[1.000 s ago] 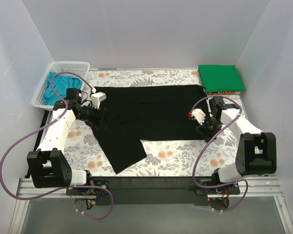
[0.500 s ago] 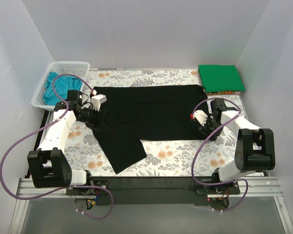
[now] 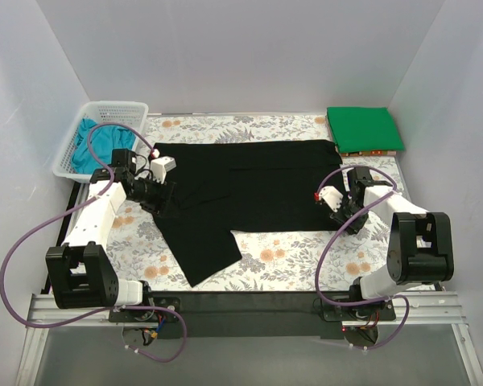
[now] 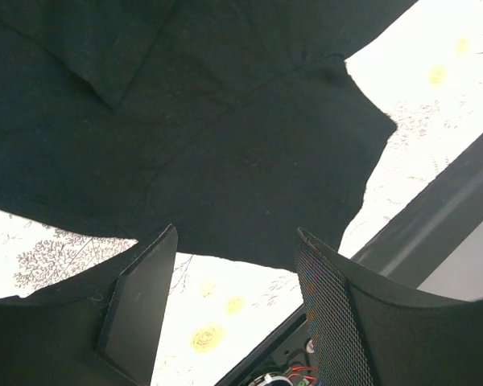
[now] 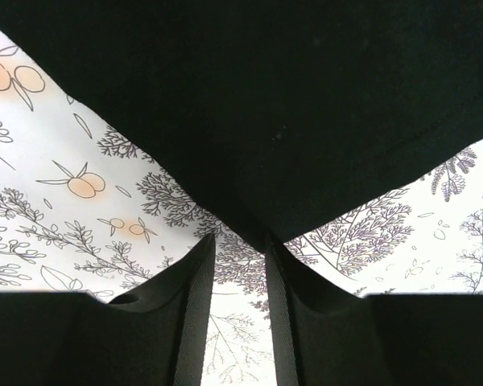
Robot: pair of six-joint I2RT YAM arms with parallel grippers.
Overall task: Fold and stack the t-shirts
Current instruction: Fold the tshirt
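The black t-shirt (image 3: 241, 189) lies spread flat across the middle of the floral table, one part trailing toward the near edge. My left gripper (image 3: 163, 207) hovers open over its left edge; in the left wrist view the wide-apart fingers (image 4: 145, 289) frame the hem of the black t-shirt (image 4: 185, 121). My right gripper (image 3: 340, 219) is low at the shirt's near right corner. There the jaws (image 5: 240, 237) stand narrowly apart, and the corner tip of the black cloth (image 5: 290, 96) reaches just between the fingertips. A green t-shirt (image 3: 364, 129) lies folded at back right. A teal t-shirt (image 3: 87, 146) sits in the basket.
The white mesh basket (image 3: 117, 107) stands at the back left corner. The floral tablecloth (image 3: 298, 257) shows in front of the shirt. A dark rail (image 4: 435, 209) runs along the table's near edge, and white walls close in the sides and back.
My right gripper has shifted slightly right and down onto the shirt's near right corner, and its jaws have narrowed. The left gripper has barely moved and stays open.
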